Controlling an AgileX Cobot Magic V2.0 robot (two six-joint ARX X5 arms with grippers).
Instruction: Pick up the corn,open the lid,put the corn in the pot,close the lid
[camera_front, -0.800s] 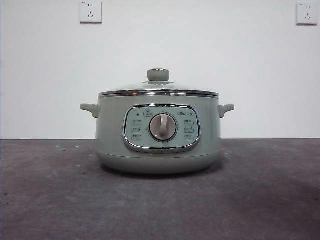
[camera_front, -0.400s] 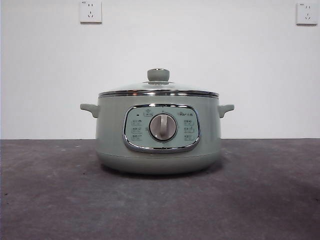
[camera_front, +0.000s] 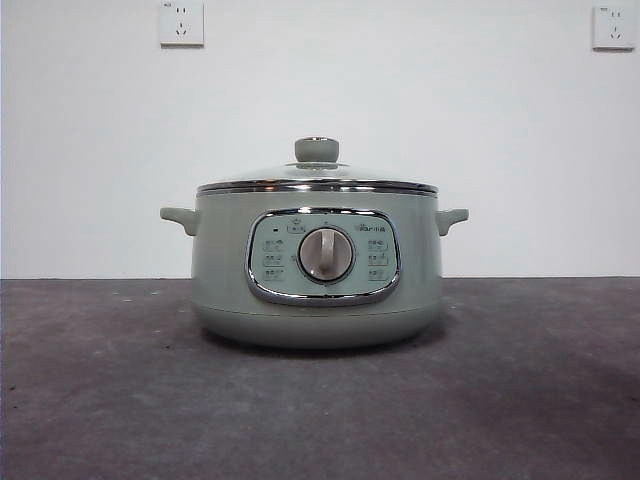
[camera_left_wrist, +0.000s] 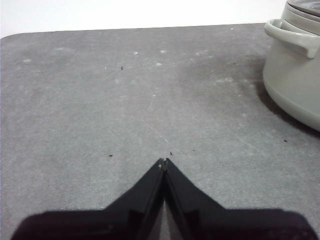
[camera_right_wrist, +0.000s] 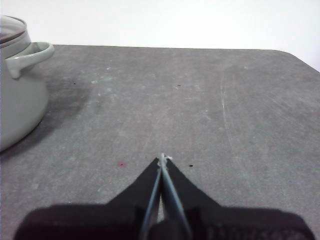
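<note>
Nearest in the left wrist view, the left pincer (camera_left_wrist: 163, 161) rises from the lower centre of the frame, its two black jaws pressed together to a point and holding nothing, above bare grey table (camera_left_wrist: 125, 100). In the right wrist view the right pincer (camera_right_wrist: 162, 159) shows the same: jaws closed tip to tip, empty.

Farther off, the pot (camera_front: 316, 265) stands in the middle of the front view on the table, a sage-green cooker with a silver dial (camera_front: 326, 254) in a chrome panel and a small handle on each side. One handle appears at the upper right of the left wrist view and one at the upper left of the right wrist view, so the pot sits between the two arms and apart from both.

The lid (camera_front: 316, 178) rests closed on the pot. It is glass with a chrome rim, likely breakable and smooth; the round green knob (camera_front: 316, 150) on top looks like the safe place to grip.

The corn is not visible in any view, so no grip point can be judged.

Two wall sockets (camera_front: 181, 22) sit in the upper corners.
</note>
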